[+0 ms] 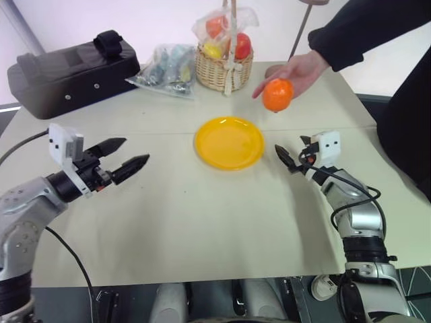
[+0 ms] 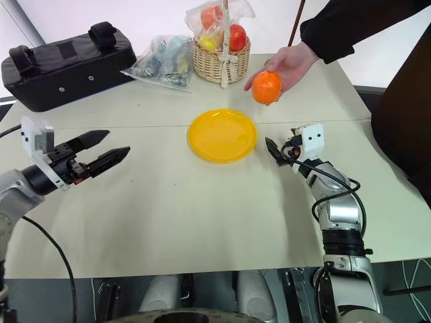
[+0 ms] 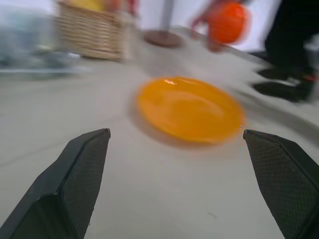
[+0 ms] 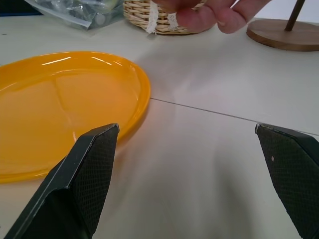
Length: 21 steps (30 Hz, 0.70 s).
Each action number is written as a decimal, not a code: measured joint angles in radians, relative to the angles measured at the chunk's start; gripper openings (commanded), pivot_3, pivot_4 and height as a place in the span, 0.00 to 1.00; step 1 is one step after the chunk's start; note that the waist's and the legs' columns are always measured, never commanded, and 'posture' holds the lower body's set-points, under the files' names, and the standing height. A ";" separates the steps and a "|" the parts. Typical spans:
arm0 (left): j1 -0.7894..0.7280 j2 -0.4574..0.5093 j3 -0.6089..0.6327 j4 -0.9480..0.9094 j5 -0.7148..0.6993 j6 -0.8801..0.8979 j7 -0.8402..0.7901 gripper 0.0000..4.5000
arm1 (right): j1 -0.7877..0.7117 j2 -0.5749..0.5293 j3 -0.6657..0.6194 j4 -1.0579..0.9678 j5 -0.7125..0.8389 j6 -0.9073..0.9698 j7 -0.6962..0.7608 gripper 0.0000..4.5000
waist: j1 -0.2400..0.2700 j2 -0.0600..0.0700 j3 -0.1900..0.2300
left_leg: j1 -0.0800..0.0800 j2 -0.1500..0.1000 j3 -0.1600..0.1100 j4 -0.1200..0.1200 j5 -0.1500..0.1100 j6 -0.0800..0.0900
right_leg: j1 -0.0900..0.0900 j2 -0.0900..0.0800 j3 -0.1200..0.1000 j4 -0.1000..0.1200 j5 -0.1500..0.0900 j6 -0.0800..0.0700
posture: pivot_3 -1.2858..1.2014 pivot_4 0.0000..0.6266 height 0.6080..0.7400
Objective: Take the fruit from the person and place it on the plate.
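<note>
Fruit point(image 1: 277, 94) is held out in the person's hand point(image 1: 301, 72) (handover pending); plate point(image 1: 229, 142) lies bare; both grippers point(image 1: 125, 159) point(image 1: 284, 157) are spread, grasping nothing.

Head stereo pair looks forward and down over the whole table point(image 1: 202, 229), both eyes sharing one scene. Left wrist cam sits low, aimed right and far across the plate point(image 3: 189, 109) toward the fruit point(image 3: 227, 22). Right wrist cam sits low and close, facing far; both share plate and basket point(image 4: 149, 15).
</note>
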 measured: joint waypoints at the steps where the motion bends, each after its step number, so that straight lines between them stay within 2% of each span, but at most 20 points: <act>1: 0.000 0.024 -0.001 0.001 -0.018 0.018 -0.031 1.00 | 0.002 -0.004 0.000 -0.006 0.000 0.006 0.000 0.99 | 0.000 0.000 0.000 | 0.000 0.000 0.000 0.000 0.000 0.000 | 0.000 0.000 0.000 0.000 0.000 0.000 | 0.52 0.24 1.00; 4: -0.023 0.078 -0.012 0.010 -0.045 0.051 -0.095 1.00 | 0.016 -0.038 -0.001 -0.052 0.000 0.043 0.004 0.99 | 0.003 0.000 0.000 | 0.000 0.000 0.000 0.000 0.000 0.000 | 0.000 0.000 0.000 0.000 -0.001 -0.002 | 0.52 0.24 1.00; 9: -0.097 0.098 -0.026 0.037 -0.049 0.070 -0.109 1.00 | 0.016 -0.108 -0.004 -0.215 0.026 0.169 0.031 0.99 | 0.006 0.000 0.000 | 0.000 0.000 0.000 0.000 0.000 0.000 | 0.000 0.000 0.000 0.000 -0.001 -0.001 | 0.52 0.24 1.00; 15: -0.136 0.072 -0.065 0.042 -0.048 0.071 -0.103 1.00 | -0.096 -0.088 -0.015 -0.276 0.089 0.301 -0.016 0.99 | 0.001 0.000 0.000 | 0.000 0.000 0.000 0.000 0.000 0.000 | 0.000 0.000 0.000 0.000 0.000 0.000 | 0.52 0.24 1.00; 21: -0.105 0.053 -0.065 0.036 -0.040 0.068 -0.085 1.00 | -0.192 -0.048 -0.011 -0.225 0.095 0.315 -0.055 0.99 | 0.004 0.000 0.000 | 0.000 0.000 0.000 0.000 0.000 0.000 | 0.000 0.000 0.000 0.000 0.000 0.000 | 0.52 0.24 1.00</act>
